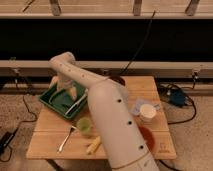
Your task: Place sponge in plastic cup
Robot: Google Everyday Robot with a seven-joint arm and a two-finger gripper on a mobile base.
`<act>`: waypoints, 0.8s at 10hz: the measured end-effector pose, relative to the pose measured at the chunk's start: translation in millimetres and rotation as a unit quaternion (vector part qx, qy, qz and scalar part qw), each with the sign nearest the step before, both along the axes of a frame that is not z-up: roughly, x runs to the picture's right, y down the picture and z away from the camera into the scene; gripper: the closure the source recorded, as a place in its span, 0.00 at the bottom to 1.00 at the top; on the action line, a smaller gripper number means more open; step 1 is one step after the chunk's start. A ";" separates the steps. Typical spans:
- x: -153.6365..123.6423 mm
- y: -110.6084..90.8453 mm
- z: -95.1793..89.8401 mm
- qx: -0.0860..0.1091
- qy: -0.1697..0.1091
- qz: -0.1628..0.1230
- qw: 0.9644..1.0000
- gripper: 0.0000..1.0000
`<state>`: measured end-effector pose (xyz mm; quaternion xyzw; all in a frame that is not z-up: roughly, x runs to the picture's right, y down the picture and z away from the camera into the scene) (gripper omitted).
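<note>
Robot's hand low inside green tray, part open; teal sponge lies in tray beside hand, plastic cup on counter just off tray's near-right corner.

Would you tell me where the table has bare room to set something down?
The table is bare left of the plastic cup, between the green tray and the utensil, and at its back right, behind the white container. The tray is crowded: the gripper hangs over it.
</note>
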<state>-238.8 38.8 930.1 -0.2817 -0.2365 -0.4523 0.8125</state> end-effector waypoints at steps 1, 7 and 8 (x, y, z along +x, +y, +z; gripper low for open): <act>3.8 1.0 5.3 0.002 0.002 -0.001 1.000 0.27; 9.5 15.8 28.0 -0.004 0.008 -0.010 1.000 0.27; 9.0 19.4 29.9 -0.007 0.010 -0.012 1.000 0.27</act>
